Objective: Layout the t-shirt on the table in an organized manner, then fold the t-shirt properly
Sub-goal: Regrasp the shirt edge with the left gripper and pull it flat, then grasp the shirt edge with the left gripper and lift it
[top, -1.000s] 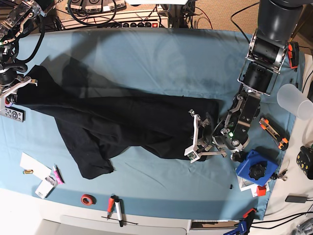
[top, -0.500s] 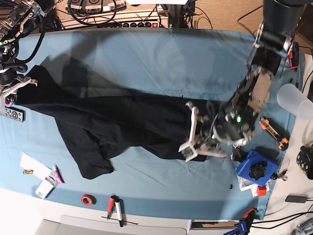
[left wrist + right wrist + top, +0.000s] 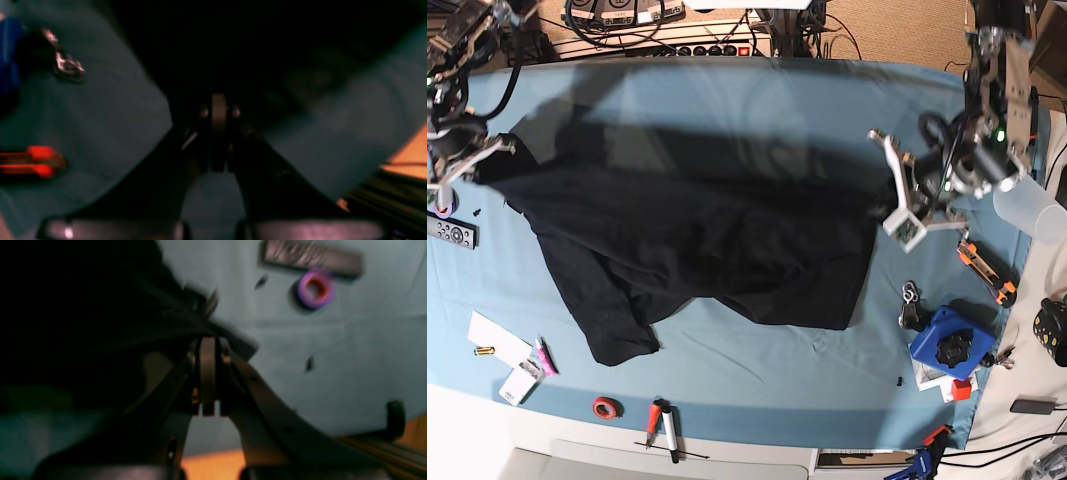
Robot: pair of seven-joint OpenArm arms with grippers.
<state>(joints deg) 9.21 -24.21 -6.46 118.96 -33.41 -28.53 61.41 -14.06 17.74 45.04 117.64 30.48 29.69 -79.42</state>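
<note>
- While both claws pinch the t-shirt at opposite ends, biggest risk is thin cloth slipping out under the stretch; only small bites of fabric show betw the jaws in the wrist views, so a hard tug could drop one end.
- table: wide, flat, covered w/ smooth light-blue cloth, faint creases. Shirt hangs across its middle, upper edge lifted, lower part draped and touching the cover.
- Shirt itself: black, soft, matte, limp; bunched w/ one flap sagging lower left. If lowered like this, folds may stay trapped underneath.
- left gripper: clenched on the shirt's edge on the base view's right; metal fingers, pale plastic frame. It's near the blue tool block and orange cutter, so a trailing hem could snag them.
- right gripper: clenched on shirt corner, far side of table. Purple-red ring and grey bar lie just beside it; dragged cloth might sweep them.
</note>
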